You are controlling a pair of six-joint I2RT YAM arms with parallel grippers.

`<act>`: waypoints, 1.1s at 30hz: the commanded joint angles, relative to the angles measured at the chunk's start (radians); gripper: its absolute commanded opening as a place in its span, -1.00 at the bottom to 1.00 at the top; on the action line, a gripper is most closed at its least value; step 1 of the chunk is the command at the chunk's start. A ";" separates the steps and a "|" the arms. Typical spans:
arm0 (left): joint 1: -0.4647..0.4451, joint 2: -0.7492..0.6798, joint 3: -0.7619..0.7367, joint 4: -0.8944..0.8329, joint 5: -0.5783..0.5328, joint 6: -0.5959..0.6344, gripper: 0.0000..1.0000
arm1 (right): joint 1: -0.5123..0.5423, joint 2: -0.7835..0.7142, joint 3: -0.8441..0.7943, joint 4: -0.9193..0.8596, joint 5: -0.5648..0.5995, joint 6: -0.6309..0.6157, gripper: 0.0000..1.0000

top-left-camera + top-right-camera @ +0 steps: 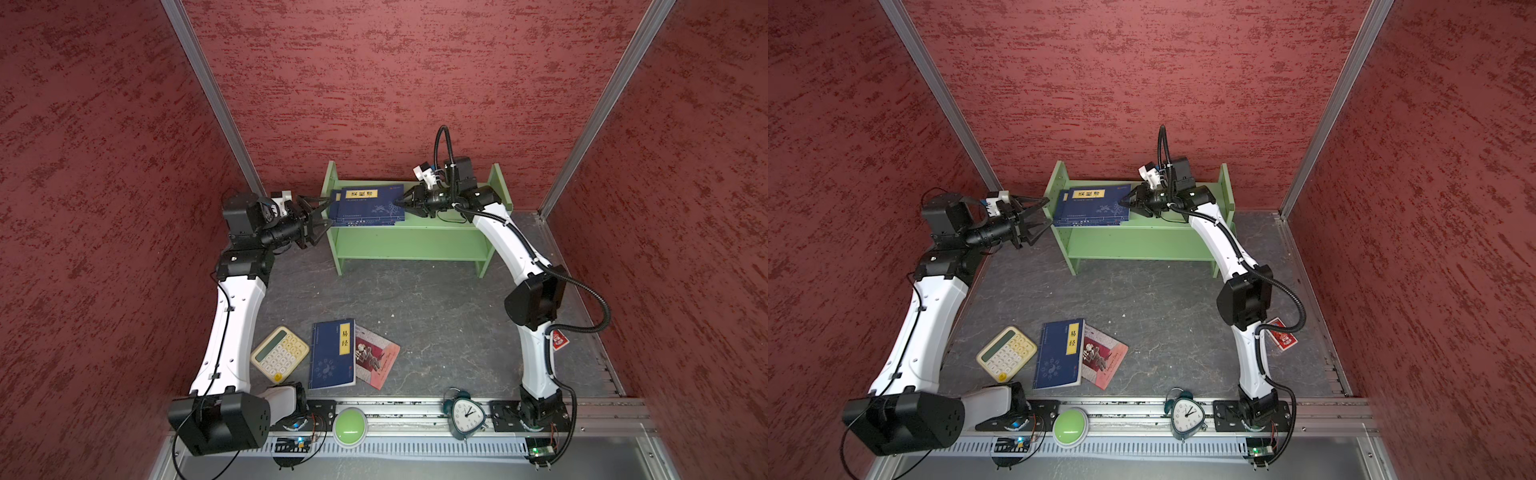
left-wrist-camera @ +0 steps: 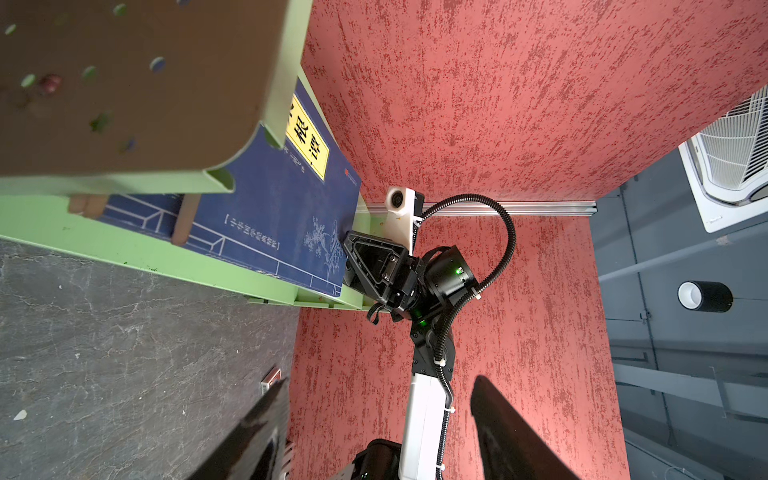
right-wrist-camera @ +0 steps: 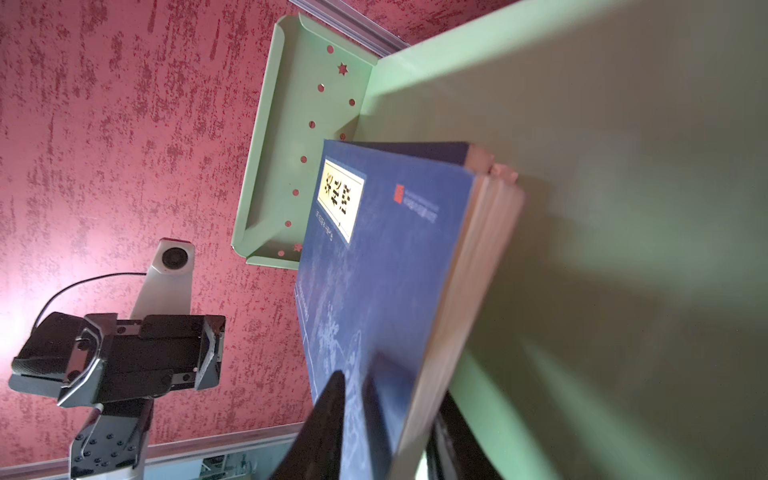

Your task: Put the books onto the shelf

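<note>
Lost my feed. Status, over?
Left gripper open, empty, beside shelf. Right gripper astride shelved book stack; grip unclear. Navy book, red book on table by calculator.

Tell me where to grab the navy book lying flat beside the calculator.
Grip the navy book by its right long edge, probably easiest: it overlaps the red-pink book, so it seems slightly raised. Come in low from the right; the calculator crowds the left edge.
</note>
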 commanded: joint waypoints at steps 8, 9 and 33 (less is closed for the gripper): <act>-0.006 0.001 -0.008 0.035 0.004 -0.002 0.40 | -0.001 0.003 0.083 -0.082 0.108 -0.045 -0.05; -0.006 0.001 -0.008 0.035 0.002 -0.001 0.40 | -0.001 0.004 0.094 -0.101 0.126 -0.053 -0.04; -0.075 0.009 -0.013 -0.016 -0.026 0.302 0.44 | 0.005 -0.098 -0.006 -0.111 0.212 -0.090 -0.30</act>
